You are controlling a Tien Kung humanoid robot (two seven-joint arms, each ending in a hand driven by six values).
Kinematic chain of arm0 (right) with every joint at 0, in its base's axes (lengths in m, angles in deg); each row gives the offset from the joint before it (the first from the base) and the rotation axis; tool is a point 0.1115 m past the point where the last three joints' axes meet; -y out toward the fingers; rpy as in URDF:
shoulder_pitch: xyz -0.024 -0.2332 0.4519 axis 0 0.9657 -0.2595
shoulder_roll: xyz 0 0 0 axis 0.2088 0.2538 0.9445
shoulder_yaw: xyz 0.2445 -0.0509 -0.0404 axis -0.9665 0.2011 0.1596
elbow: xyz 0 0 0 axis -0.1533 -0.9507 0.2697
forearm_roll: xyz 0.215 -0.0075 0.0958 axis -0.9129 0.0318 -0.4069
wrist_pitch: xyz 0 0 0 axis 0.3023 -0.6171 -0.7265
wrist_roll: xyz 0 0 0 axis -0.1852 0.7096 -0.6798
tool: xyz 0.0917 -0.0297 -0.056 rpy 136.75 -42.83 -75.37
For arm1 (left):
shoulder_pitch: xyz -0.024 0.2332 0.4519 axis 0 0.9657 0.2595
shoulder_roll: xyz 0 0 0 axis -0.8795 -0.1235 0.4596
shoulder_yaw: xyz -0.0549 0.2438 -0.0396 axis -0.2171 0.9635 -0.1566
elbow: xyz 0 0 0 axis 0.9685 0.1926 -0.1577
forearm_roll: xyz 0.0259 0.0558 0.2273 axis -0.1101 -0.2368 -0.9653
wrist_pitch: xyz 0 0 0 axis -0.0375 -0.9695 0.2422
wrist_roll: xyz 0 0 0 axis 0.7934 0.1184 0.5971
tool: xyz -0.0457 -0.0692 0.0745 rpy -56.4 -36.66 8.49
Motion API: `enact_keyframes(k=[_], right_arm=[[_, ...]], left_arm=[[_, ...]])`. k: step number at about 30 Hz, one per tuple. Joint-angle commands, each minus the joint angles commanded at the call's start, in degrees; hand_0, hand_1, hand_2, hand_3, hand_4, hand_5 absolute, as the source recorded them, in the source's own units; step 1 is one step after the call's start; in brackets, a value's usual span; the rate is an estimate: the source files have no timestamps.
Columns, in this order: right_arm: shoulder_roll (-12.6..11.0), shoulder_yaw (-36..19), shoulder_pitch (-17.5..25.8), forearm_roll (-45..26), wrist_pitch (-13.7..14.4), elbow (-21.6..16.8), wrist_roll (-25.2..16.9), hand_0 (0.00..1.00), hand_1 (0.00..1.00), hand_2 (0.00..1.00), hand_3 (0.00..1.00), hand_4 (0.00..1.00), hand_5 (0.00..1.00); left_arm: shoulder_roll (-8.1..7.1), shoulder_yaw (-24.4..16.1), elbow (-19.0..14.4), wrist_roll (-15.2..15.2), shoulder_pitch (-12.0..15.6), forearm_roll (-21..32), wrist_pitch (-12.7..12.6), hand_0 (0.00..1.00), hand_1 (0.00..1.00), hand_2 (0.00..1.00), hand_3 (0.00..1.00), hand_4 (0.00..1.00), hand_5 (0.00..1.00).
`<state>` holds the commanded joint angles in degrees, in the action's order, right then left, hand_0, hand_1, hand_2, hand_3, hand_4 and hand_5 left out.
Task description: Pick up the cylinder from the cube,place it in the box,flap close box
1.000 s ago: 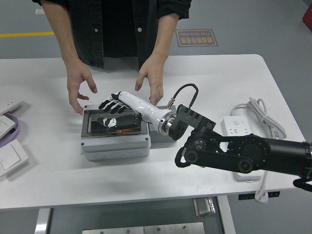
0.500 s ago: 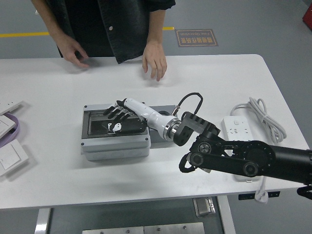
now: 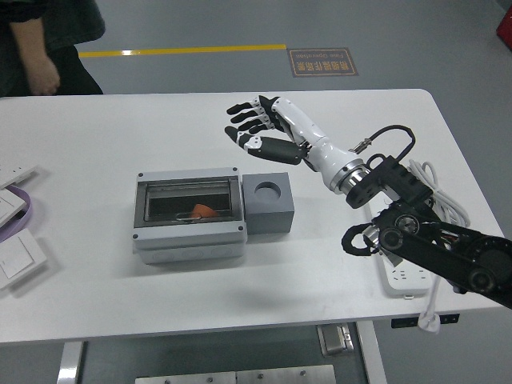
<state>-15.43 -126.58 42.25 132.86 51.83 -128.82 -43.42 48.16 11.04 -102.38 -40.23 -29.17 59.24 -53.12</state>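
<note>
1. Since a second ago the right hand (image 3: 260, 132) has lifted off the box (image 3: 190, 214) and swung up toward one o'clock of it, and the person's hands have left the box edge; only a hand (image 3: 44, 76) at the far ten o'clock corner of the table (image 3: 96, 280) shows now.
2. Left-most on the table, some white panels (image 3: 18, 256) lie at nine o'clock, well apart from the work.
3. Next, the box sits near the middle, its clear flap down flat over the tray, which suggests the closing step is done.
4. Through the flap an orange shape (image 3: 201, 210) shows low in the box; I take it for the cylinder, lying inside and not upright, though glare blurs its outline.
5. Touching the box at three o'clock stands the grey cube (image 3: 269, 205), its round socket bare, so the cylinder is no longer seated there.
6. Behind the cube, the right hand hovers with fingers spread, holding nothing, clear of both.
7. At four o'clock a white power strip (image 3: 400, 272) lies under the arm.
</note>
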Motion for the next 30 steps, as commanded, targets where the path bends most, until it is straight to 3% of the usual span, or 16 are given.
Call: enact_keyframes(k=[6,12,30], right_arm=[[0.1,-7.2,5.9,-4.4,-0.8,2.8,-3.3,0.673,0.644,0.672,0.669,0.674,0.394],[0.2,-12.1,10.1,-9.3,-1.9,4.3,-7.1,0.688,0.646,0.67,0.667,0.674,0.389],[0.0,-17.1,13.7,-14.1,-1.2,6.2,-11.0,0.725,0.685,0.708,0.722,0.733,0.306]], left_arm=[[-0.41,0.9,0.1,-0.2,1.0,1.1,0.1,0.585,0.575,0.551,0.618,0.694,0.25],[0.29,1.2,0.0,-0.2,2.0,1.6,0.2,0.586,0.575,0.553,0.618,0.695,0.25],[-0.11,2.2,0.1,-0.3,1.7,2.5,0.3,0.588,0.576,0.553,0.62,0.699,0.254]])
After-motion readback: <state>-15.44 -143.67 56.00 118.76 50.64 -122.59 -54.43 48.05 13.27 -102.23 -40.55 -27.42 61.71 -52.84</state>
